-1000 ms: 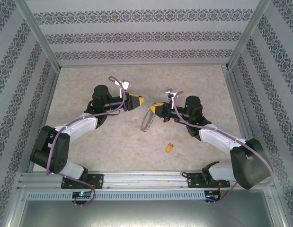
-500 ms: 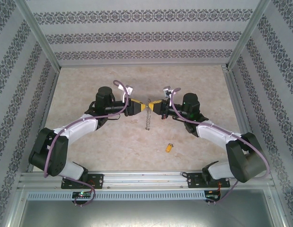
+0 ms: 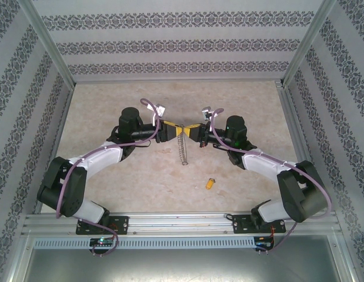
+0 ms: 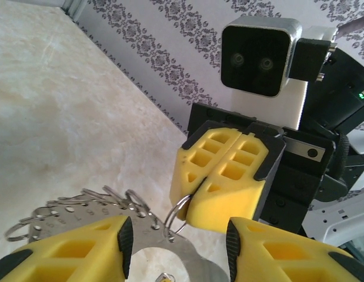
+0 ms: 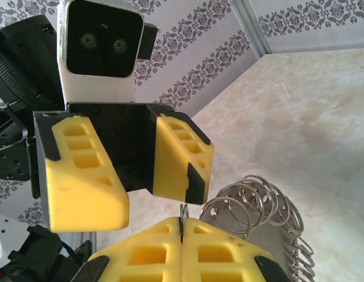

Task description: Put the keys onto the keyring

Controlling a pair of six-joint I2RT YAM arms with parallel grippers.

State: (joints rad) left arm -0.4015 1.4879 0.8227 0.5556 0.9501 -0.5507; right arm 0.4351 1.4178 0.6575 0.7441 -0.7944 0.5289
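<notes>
The keyring (image 3: pixel 182 150) is a grey metal hoop carrying several small split rings (image 5: pixel 258 200). It hangs edge-on below the two grippers, which meet at mid-table. My right gripper (image 3: pixel 191 130) (image 5: pixel 183 226) is shut on one small split ring (image 4: pixel 179 211) at the hoop's top. My left gripper (image 3: pixel 173 128) (image 4: pixel 179 244) faces it, open, its fingers (image 5: pixel 179 158) either side of the hoop's upper edge (image 4: pixel 187 258) without pinching it. One key (image 3: pixel 210 183) with a yellow-orange head lies on the table near the right arm.
The beige tabletop (image 3: pixel 111 106) is walled by patterned panels (image 3: pixel 176 44) at the back and sides. A metal rail (image 3: pixel 182 222) holding both arm bases runs along the near edge. The two grippers stand nearly nose to nose.
Both grippers have closed in on each other at mid-table. The keyring, tilted and seen broadside a second ago, now hangs edge-on. The key on the table has not moved.
</notes>
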